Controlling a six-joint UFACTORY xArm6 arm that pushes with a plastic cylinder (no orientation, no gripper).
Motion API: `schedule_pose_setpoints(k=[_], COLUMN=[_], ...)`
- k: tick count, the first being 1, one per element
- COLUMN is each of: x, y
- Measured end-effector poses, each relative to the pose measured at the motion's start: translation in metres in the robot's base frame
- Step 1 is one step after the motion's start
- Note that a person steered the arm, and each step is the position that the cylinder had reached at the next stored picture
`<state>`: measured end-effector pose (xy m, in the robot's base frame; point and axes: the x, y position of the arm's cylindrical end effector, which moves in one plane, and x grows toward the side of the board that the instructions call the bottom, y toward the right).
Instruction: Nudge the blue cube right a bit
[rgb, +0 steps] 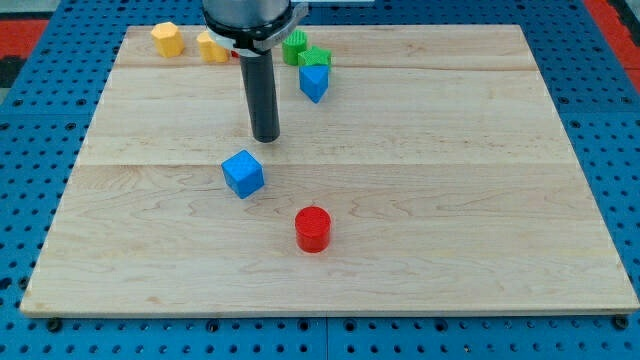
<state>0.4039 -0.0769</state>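
The blue cube (243, 173) sits left of the board's middle, turned so a corner faces the view's bottom. My tip (265, 137) rests on the board just above and slightly right of the cube, a small gap away, not touching it. The dark rod rises from the tip to the arm at the view's top.
A red cylinder (313, 229) stands below and right of the cube. A second blue block (314, 82) lies near the top, with two green blocks (295, 47) (315, 58) above it. Two yellow blocks (167, 39) (211, 47) sit at the top left. The wooden board (450, 200) ends on blue pegboard.
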Motion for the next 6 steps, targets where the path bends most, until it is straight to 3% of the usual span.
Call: schedule_pose_setpoints(k=[1, 2, 3, 4, 6], x=[0.071, 0.098, 0.095, 0.123, 0.148], y=[-0.011, -0.011, -0.081, -0.096, -0.036])
